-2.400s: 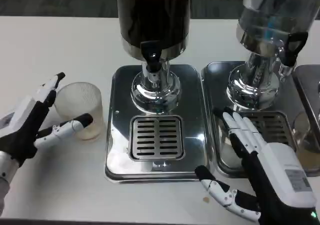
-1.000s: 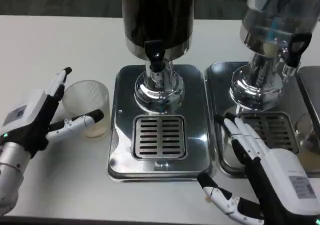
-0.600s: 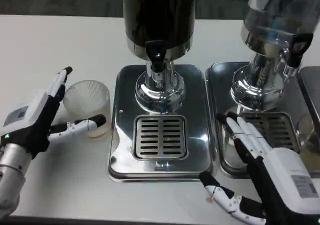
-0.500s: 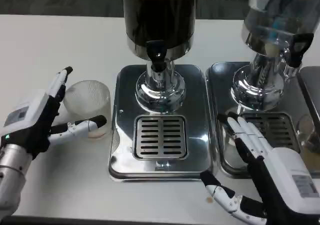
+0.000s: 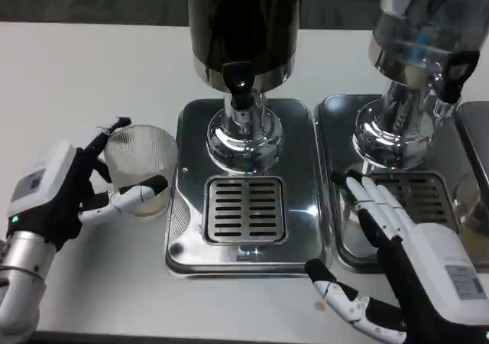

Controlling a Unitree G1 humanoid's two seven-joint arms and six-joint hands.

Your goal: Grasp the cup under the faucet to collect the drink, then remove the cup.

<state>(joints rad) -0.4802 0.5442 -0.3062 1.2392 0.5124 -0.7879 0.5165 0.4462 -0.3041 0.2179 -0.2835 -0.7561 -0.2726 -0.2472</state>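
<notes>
Just beside the left hand (image 5: 57,195), the cup (image 5: 140,168) looks like clear, finely ribbed plastic. Further right, the drip tray (image 5: 298,168) and faucet (image 5: 240,99) base are mirror-polished metal. The surface (image 5: 92,69) is matt white; the hand's back is smooth white plastic.

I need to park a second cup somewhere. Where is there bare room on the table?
Bare table lies left of the dark dispenser, behind the cup. The drip grate is free too. It is crowded around the cup, at the left robot hand.
</notes>
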